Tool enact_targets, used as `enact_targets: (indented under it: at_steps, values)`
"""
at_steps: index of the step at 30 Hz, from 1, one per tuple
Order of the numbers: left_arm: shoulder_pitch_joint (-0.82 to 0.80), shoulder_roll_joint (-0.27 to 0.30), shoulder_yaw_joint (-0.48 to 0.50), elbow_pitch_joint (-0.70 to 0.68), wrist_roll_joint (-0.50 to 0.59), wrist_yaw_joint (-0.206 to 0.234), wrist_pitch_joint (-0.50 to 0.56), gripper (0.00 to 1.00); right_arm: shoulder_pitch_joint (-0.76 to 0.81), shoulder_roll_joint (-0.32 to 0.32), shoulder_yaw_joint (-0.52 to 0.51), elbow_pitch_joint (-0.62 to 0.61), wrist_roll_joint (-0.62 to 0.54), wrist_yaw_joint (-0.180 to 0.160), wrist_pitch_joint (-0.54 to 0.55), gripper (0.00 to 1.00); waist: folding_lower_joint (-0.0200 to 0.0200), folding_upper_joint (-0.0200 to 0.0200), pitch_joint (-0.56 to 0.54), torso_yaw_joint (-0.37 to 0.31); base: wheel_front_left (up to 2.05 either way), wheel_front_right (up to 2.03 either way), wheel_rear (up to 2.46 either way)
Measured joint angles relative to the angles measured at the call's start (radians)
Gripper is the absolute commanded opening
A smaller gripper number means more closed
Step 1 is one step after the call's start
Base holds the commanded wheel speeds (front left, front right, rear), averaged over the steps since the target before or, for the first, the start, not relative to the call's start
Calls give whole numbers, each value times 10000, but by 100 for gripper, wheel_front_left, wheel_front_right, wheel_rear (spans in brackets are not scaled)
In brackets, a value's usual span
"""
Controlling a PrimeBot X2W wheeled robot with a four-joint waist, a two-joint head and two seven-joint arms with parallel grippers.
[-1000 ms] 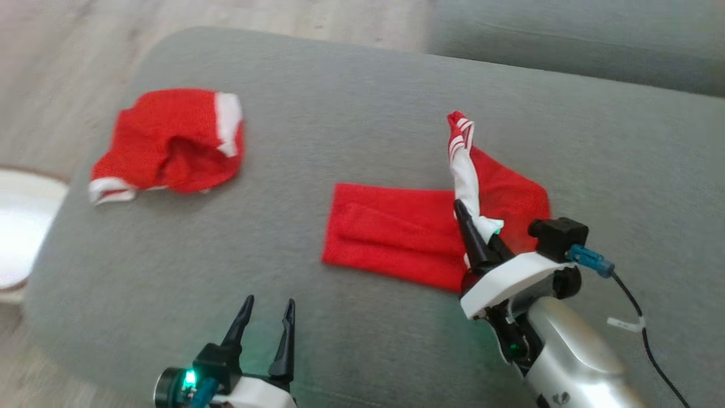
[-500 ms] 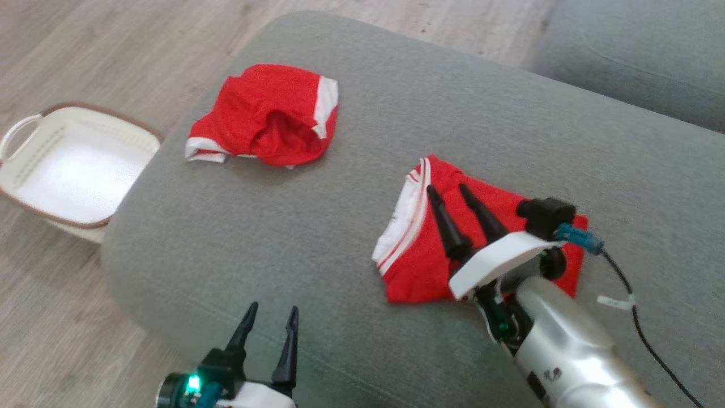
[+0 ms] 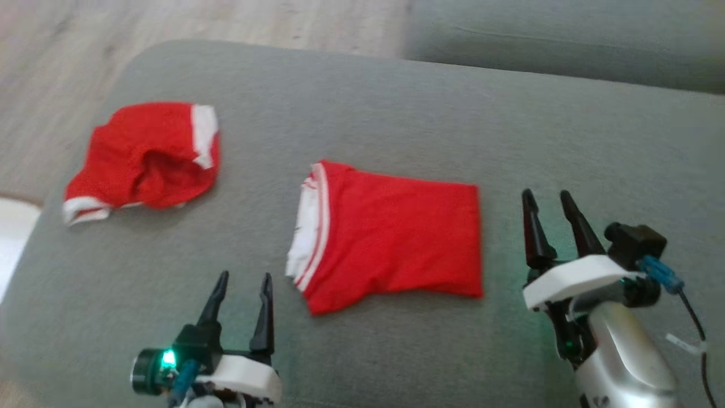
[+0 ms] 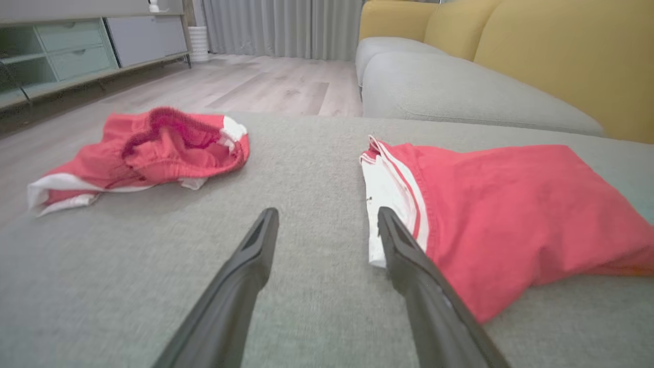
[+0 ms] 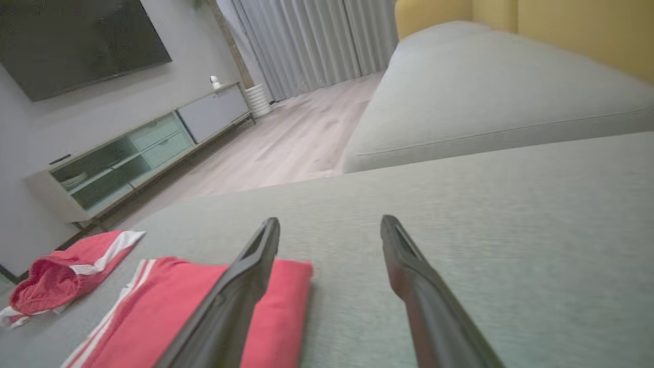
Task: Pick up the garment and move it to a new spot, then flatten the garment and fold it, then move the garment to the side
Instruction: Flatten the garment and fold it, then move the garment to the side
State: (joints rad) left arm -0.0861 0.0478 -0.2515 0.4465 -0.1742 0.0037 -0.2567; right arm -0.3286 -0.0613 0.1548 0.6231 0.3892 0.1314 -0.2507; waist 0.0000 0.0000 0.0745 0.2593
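Left gripper (image 3: 245, 275) nearest, fingers spread, empty, tips just beside striped white edge of folded garment (image 3: 391, 238). Right gripper (image 3: 545, 194) likewise spread and empty, near opposite plain edge. Garment flat on grey cushion (image 3: 396, 113) between both, long axis side to side. Farther left: crumpled red garment (image 3: 144, 153), well apart.

The garment (image 3: 391, 243) lies in the middle of the cushion (image 3: 396, 113), between the left gripper (image 3: 245, 276) and the right gripper (image 3: 546, 194). The other garment (image 3: 144, 156) lies well to its left.
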Motion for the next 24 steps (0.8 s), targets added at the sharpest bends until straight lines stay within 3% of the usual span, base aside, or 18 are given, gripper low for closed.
enact_targets:
  at_steps: [3,10,18,24]
  values:
    - [-103,-8,382,-31,148,146,0,100,380,6,-518,-207,-761,0,0,100,0,0,-41,-759,0,0,0]
    - [-48,-19,882,-29,313,198,0,100,1239,31,-834,-337,-1371,0,0,100,0,0,-206,-1668,0,0,0]
    - [675,-6,1233,-31,437,198,0,100,1819,94,-775,-416,-1524,-2,0,100,-1,0,-577,-2129,0,0,0]
    - [712,-12,1200,-81,506,184,0,100,1822,107,-704,-420,-1528,0,0,100,-1,0,-600,-2109,0,0,0]
